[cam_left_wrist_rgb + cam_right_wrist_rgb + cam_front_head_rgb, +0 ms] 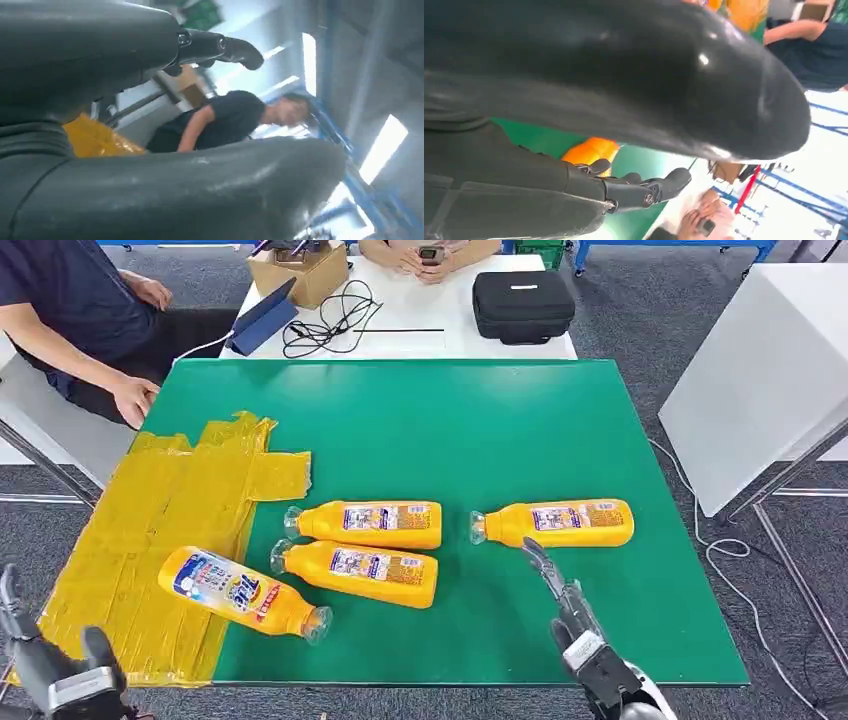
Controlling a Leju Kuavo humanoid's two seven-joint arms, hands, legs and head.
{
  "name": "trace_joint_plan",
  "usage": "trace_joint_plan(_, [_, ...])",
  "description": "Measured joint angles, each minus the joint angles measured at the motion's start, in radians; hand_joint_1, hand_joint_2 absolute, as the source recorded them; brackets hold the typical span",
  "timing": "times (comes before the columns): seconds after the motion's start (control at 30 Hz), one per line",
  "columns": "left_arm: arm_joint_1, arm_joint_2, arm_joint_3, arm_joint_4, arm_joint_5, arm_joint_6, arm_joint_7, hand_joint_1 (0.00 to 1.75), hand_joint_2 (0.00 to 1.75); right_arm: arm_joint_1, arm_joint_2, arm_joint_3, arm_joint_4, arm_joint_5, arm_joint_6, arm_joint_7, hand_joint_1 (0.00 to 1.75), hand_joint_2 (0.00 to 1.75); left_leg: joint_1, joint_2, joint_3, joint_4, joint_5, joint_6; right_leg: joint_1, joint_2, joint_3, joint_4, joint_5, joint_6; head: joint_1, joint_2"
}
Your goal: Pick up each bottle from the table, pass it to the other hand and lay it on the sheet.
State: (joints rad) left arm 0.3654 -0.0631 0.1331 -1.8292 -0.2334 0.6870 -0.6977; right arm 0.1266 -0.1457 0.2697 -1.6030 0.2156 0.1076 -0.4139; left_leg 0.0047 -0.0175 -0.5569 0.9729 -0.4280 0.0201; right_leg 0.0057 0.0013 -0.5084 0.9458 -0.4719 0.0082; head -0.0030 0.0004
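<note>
The right hand hangs empty, fingers spread, just short of the nearest bottle, which lies on the green table. It should close round the body, not the tapering neck. Two more bottles lie mid-table. One bottle lies partly on the yellow sheet. All look full of orange liquid. The left hand waits empty, fingers apart.

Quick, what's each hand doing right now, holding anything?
Left hand: open, holding nothing.
Right hand: open, fingers extended toward the rightmost bottle, holding nothing.
</note>
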Motion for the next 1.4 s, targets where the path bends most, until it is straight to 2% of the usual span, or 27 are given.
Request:
trace_joint_plan(0.13, [0.025, 0.039, 0.005, -0.029, 0.149, -0.024, -0.001, 0.00, 0.00, 0.037, -0.026, 0.026, 0.000, 0.000, -0.051, -0.001, 0.00, 0.00, 0.000, 0.000, -0.001, 0.000, 0.000, 0.000, 0.000, 0.000, -0.001, 0.000, 0.000, 0.000, 0.000, 0.000])
trace_joint_plan(0.27, [0.052, 0.066, 0.004, -0.054, 0.274, -0.139, -0.003, 0.00, 0.00, 0.072, -0.040, 0.049, -0.009, 0.035, -0.112, 0.018, 0.00, 0.00, 0.000, 0.000, -0.001, 0.000, 0.000, 0.000, 0.000, 0.000, -0.001, 0.000, 0.000, 0.000, 0.000, 0.000])
trace_joint_plan(0.43, [0.106, 0.088, 0.018, -0.091, 0.445, -0.427, 0.046, 0.00, 0.00, 0.089, -0.041, 0.085, -0.048, 0.179, -0.194, 0.076, 0.00, 0.00, 0.000, 0.002, -0.001, 0.000, 0.000, 0.000, 0.000, 0.002, -0.002, 0.000, 0.000, 0.000, 0.000, 0.000])
trace_joint_plan(0.8, [0.137, 0.094, 0.043, -0.125, 0.461, -0.458, 0.055, 0.00, 0.00, 0.090, -0.040, 0.115, -0.076, 0.195, -0.203, 0.088, 0.00, 0.00, 0.000, 0.002, -0.001, 0.000, 0.000, 0.000, 0.000, 0.002, -0.001, 0.000, 0.000, 0.000, 0.000, 0.000])
trace_joint_plan(0.83, [0.137, 0.094, 0.043, -0.126, 0.461, -0.458, 0.055, 0.00, 0.00, 0.090, -0.040, 0.116, -0.076, 0.195, -0.203, 0.088, 0.00, 1.75, 0.000, 0.002, -0.001, 0.000, 0.000, 0.000, 0.000, 0.002, -0.001, 0.000, 0.000, 0.000, 0.000, 0.000])
trace_joint_plan(0.9, [0.138, 0.093, 0.048, -0.127, 0.467, -0.490, 0.060, 0.00, 0.00, 0.089, -0.040, 0.117, -0.078, 0.199, -0.205, 0.087, 0.00, 1.75, 0.000, 0.002, -0.001, 0.000, 0.000, 0.000, 0.000, 0.002, -0.001, 0.000, 0.000, 0.000, 0.000, 0.000])
trace_joint_plan(1.17, [0.173, 0.058, 0.093, -0.176, 0.469, -0.789, 0.095, 0.00, 0.00, 0.074, -0.033, 0.156, -0.107, 0.262, -0.206, 0.097, 0.00, 1.75, 0.000, 0.002, -0.001, 0.000, 0.000, 0.000, 0.000, 0.002, -0.001, 0.000, 0.000, 0.000, 0.000, 0.000])
trace_joint_plan(1.3, [0.175, 0.038, 0.107, -0.183, 0.456, -0.835, 0.110, 0.00, 0.00, 0.047, -0.015, 0.166, -0.108, 0.289, -0.183, 0.100, 0.00, 1.75, 0.000, 0.002, -0.001, 0.000, 0.000, 0.000, 0.000, 0.002, -0.001, 0.000, 0.000, 0.000, 0.000, 0.000])
trace_joint_plan(1.4, [0.168, 0.014, 0.136, -0.184, 0.458, -0.890, 0.135, 0.00, 0.00, 0.005, 0.009, 0.182, -0.106, 0.377, -0.166, 0.155, 0.00, 1.75, 0.000, 0.002, 0.000, 0.000, 0.000, 0.000, 0.000, 0.002, 0.000, 0.000, 0.000, 0.000, 0.000, 0.000])
